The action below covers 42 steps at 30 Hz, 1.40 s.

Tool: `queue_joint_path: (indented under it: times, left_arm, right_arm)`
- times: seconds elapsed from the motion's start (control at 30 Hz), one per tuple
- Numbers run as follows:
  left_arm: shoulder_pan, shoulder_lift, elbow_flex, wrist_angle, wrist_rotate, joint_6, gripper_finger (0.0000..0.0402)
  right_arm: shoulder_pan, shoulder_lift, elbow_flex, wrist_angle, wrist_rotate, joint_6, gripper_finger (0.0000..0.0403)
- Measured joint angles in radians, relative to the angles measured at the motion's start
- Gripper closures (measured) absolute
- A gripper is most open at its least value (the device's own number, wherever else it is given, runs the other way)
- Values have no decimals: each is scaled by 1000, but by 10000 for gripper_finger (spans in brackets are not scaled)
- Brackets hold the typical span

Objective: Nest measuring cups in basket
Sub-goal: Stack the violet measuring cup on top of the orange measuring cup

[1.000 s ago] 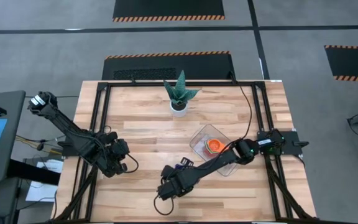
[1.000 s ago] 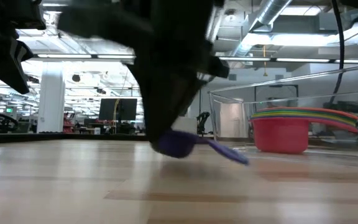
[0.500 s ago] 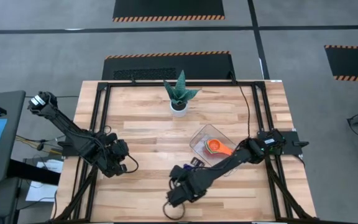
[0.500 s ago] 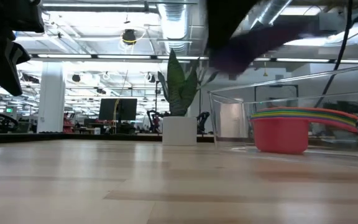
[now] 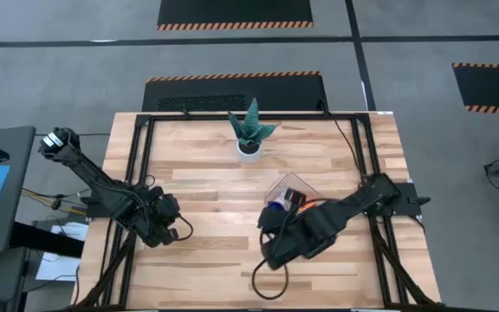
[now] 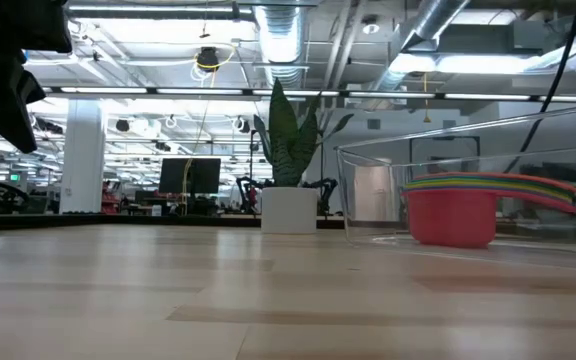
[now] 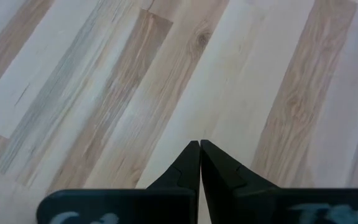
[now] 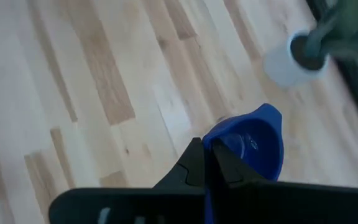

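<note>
My right gripper (image 5: 277, 211) hangs above the table at the near left corner of the clear basket (image 5: 289, 185), shut on a dark blue measuring cup (image 8: 253, 144). In the basket stands a nested stack of cups, the red one (image 6: 452, 217) outermost and the orange one (image 5: 296, 200) on top. The red cup's bottom rests on the basket floor. All the handles (image 6: 543, 190) point the same way. My left gripper (image 7: 199, 144) is shut with nothing in it, over bare wood near the table's left edge (image 5: 173, 227). My right gripper pinches the dark blue cup's flat handle (image 8: 209, 163) between its two fingers. The fingers lie along the handle, slanting down from above. The bowl (image 8: 257, 140) sticks out past the fingertips, its open side toward the wrist camera, lifted clear of the table.
A white pot with a spiky green plant (image 5: 250, 132) stands at the far middle of the table. A black frame (image 5: 137, 165) runs along the table's left, right and far edges. Bare wood lies between the two arms.
My right gripper has risen from the table with the dark blue cup, lifting it clear. It has carried the cup toward the far right, up to the basket's near left corner, staying shut. The gripper has gone up out of the low view.
</note>
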Motion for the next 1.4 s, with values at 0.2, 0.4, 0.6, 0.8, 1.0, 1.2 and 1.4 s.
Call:
queue_joint_path:
  times: [0.2,0.4,0.6,0.8,1.0,1.2,1.4]
  left_arm:
    - [0,0,0,2,-10,-2,401]
    - [0,0,0,5,-23,-38,401]
    - [0,0,0,5,-83,-148,401]
    - [0,0,0,5,-137,-183,401]
    - [0,0,0,5,-140,-185,402]
    - [0,0,0,5,-153,-185,401]
    - [0,0,0,6,-156,-185,401]
  right_arm:
    - [-17,-106,0,3,42,-181,397]
    - [-21,-242,-166,3,104,-232,397]
    - [-15,-419,-531,1,102,-69,397]
    - [-3,-484,-809,93,94,6,397]
    - [-8,-454,-970,247,72,-59,397]
    - [-36,-372,-1004,308,73,-192,397]
    - [-60,-290,-1011,443,24,-378,397]
